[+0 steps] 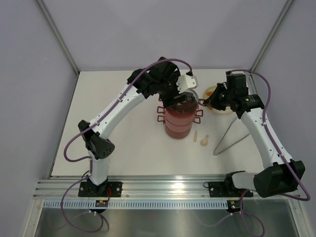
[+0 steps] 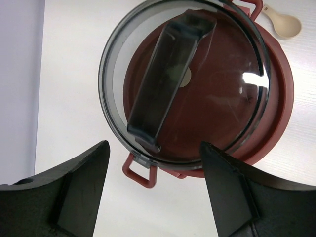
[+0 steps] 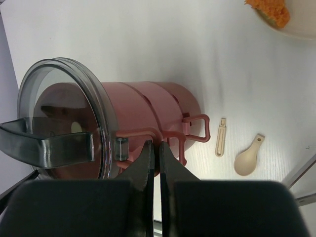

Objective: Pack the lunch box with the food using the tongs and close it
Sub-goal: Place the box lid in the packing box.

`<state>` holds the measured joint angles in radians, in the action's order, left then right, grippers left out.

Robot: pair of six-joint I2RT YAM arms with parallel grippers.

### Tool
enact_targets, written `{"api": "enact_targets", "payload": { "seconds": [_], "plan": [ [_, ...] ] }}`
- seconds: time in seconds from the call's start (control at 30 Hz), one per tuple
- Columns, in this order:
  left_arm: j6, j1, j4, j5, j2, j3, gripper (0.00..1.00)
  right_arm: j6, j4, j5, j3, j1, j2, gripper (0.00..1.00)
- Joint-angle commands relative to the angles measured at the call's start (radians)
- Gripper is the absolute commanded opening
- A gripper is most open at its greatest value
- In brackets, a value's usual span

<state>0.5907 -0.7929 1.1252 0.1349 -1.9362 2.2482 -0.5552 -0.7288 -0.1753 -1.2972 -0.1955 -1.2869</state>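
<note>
Landmark: lunch box (image 1: 180, 117), three dark-red tiers stacked upright mid-table, side handles (image 1: 161, 114) sticking out left and right. Contents of the tiers hidden; only a dark-red disc lid shows through the clear grey top lid (image 2: 183, 81).

Nearest the arm bases, right-front of the lunch box: tongs (image 1: 230, 138) lying flat on the table (image 1: 123, 143), V shape, arms spread at the far end, nobody holding them. Between the tongs and the lunch box: a beige spoon (image 1: 205, 140) and a small beige stick-shaped piece (image 1: 195, 135), just beside each other, apart from the stack.

At the stack: the top lid with its dark bar handle (image 2: 168, 79) sits on the top tier, looks off-centre over the red disc in the left wrist view. Left gripper (image 2: 154, 190) hangs above it, jaws spread wide, nothing between them, not touching the lid. Right gripper (image 3: 158, 168) at the right side of the lunch box by its handles, fingers pressed together, gripping the upper right handle.

Right and beyond the lunch box: cream plate (image 1: 220, 109), partly hidden by the right gripper, with an orange food piece (image 3: 268, 11) on it.
</note>
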Motion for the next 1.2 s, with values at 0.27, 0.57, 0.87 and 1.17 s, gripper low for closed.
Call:
{"api": "enact_targets", "payload": {
  "seconds": [0.27, 0.57, 0.87, 1.17],
  "plan": [
    [-0.022, -0.006, -0.047, 0.026, 0.095, -0.042, 0.85, 0.121, 0.026, -0.136, -0.022, 0.014, -0.038, 0.00],
    [-0.052, -0.005, -0.108, 0.040, 0.174, -0.093, 0.91, 0.189, -0.030, -0.121, -0.060, 0.014, -0.066, 0.00],
    [-0.086, -0.002, -0.143, 0.028, 0.189, -0.124, 0.91, 0.202, -0.070, -0.063, -0.103, 0.016, -0.069, 0.00],
    [-0.104, 0.000, -0.156, 0.031, 0.181, -0.124, 0.90, 0.209, -0.086, -0.061, -0.105, 0.016, -0.061, 0.00]
  ]
}}
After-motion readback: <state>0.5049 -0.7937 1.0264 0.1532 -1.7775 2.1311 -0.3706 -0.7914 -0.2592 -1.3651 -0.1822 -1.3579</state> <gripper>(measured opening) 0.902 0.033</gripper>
